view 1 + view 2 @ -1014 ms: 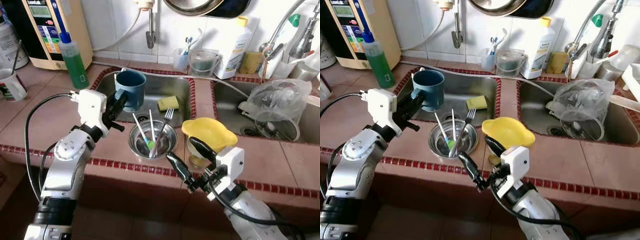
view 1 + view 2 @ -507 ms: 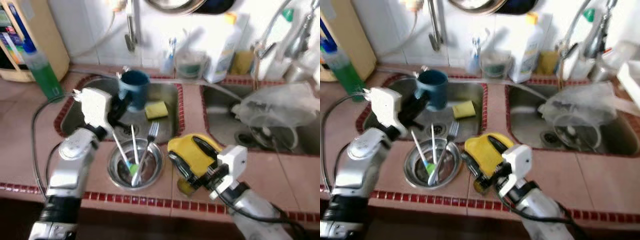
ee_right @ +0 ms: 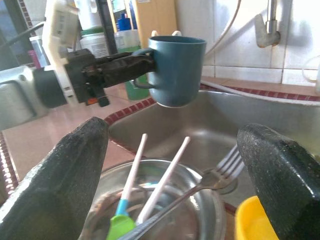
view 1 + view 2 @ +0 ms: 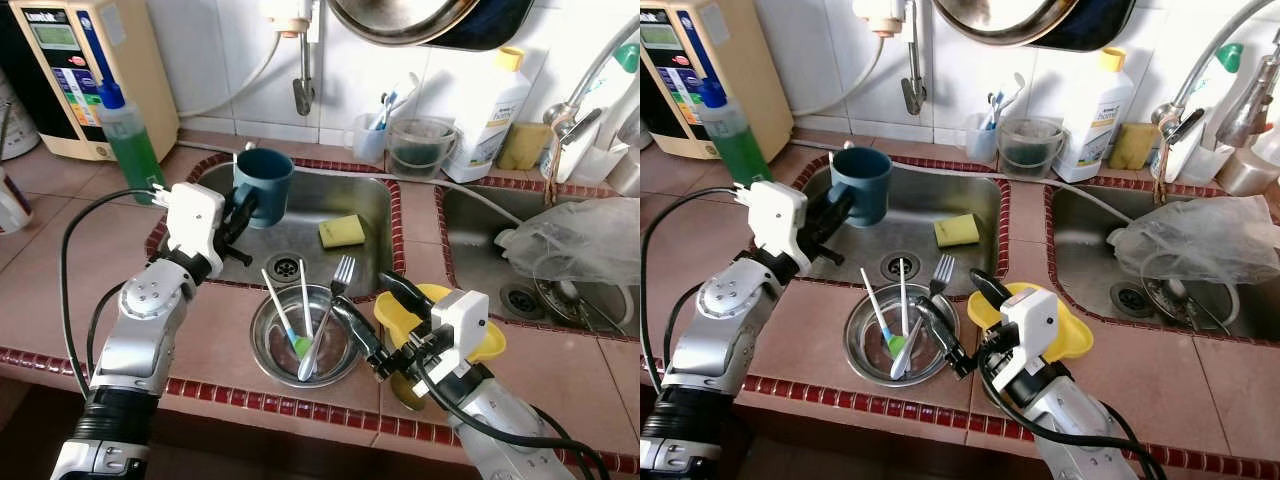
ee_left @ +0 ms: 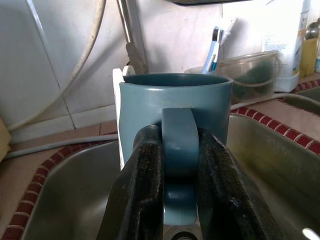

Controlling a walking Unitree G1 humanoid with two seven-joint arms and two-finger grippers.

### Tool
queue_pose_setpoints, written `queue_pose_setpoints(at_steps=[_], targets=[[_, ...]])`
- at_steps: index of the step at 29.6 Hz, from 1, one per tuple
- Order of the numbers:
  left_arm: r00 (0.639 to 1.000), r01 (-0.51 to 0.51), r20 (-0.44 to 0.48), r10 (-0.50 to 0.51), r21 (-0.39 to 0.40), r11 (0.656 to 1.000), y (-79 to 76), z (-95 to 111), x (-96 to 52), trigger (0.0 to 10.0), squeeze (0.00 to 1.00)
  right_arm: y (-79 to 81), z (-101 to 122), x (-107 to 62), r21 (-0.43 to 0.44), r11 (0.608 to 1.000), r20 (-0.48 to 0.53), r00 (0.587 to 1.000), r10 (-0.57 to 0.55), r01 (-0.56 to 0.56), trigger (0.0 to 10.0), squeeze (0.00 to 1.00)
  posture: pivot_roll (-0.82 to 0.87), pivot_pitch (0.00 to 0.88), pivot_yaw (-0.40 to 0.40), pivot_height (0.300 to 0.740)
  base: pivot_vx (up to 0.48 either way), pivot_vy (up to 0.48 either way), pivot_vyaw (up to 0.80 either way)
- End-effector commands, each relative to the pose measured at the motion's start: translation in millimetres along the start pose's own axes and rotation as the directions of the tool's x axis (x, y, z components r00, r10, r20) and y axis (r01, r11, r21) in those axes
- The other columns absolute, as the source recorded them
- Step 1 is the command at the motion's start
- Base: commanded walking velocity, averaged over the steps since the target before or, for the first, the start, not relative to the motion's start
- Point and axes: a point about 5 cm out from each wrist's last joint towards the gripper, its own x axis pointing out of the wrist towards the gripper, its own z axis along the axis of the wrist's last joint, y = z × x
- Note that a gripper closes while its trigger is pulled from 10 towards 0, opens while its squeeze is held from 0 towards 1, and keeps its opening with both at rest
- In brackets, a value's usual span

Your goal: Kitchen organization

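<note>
My left gripper (image 4: pixel 238 207) is shut on the handle of a blue mug (image 4: pixel 264 183), held upright over the left sink (image 4: pixel 362 197). In the left wrist view both fingers (image 5: pixel 145 190) clamp the mug's handle (image 5: pixel 177 150). A steel bowl (image 4: pixel 256 345) stands on the counter's front edge. It holds a fork (image 4: pixel 338 278) and two white sticks, one with a green end (image 4: pixel 301 345). My right gripper (image 4: pixel 358 292) is open just above the bowl's right rim, with nothing between its fingers (image 3: pixel 55 185). A yellow bowl-shaped thing (image 4: pixel 485 340) sits under my right wrist.
A yellow sponge (image 4: pixel 341 231) lies in the left sink. A green soap bottle (image 4: pixel 127 135) and a water dispenser (image 4: pixel 70 70) stand at the left. A crumpled plastic bag (image 4: pixel 590 255) lies in the right sink. A white bottle (image 4: pixel 493 115) and cups line the back wall.
The camera has shifted. My right gripper has moved level over the counter to the bowl's right rim. The left gripper still holds the mug.
</note>
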Motion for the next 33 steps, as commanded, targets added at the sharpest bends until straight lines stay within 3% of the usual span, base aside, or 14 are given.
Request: queue_pose_setpoints(at_steps=[1,14,21,33], targets=[[1.0,0.002,0.02,-0.003,0.022,1.0,1.9,6,7.7,10.0,0.0,-0.3,6,-3.2,0.008,1.0,0.01,1.0,-0.019,0.019,10.0,0.0,-0.15,0.078,0.021,0.74,0.0,0.0,0.0],[0.996,0.062,-0.068,-0.058,0.061,0.996,-0.3,-8,32.2,10.0,0.0,4.4,13,-23.0,-0.019,0.995,-0.021,0.995,-0.095,0.094,10.0,0.0,-0.22,0.133,0.03,0.74,0.0,0.0,0.0],[0.988,0.037,-0.153,-0.021,0.1,0.994,8.6,-25,31.7,10.0,0.0,9.3,16,-32.2,-0.018,0.992,-0.031,0.991,-0.129,0.128,10.0,0.0,-0.25,0.158,0.04,0.74,0.0,0.0,0.0],[0.987,0.048,-0.156,-0.027,0.134,0.99,24.3,-22,31.0,10.0,0.0,15.9,18,-42.6,-0.001,0.987,-0.043,0.986,-0.163,0.163,10.0,0.0,-0.27,0.17,0.055,0.74,0.0,0.0,0.0]])
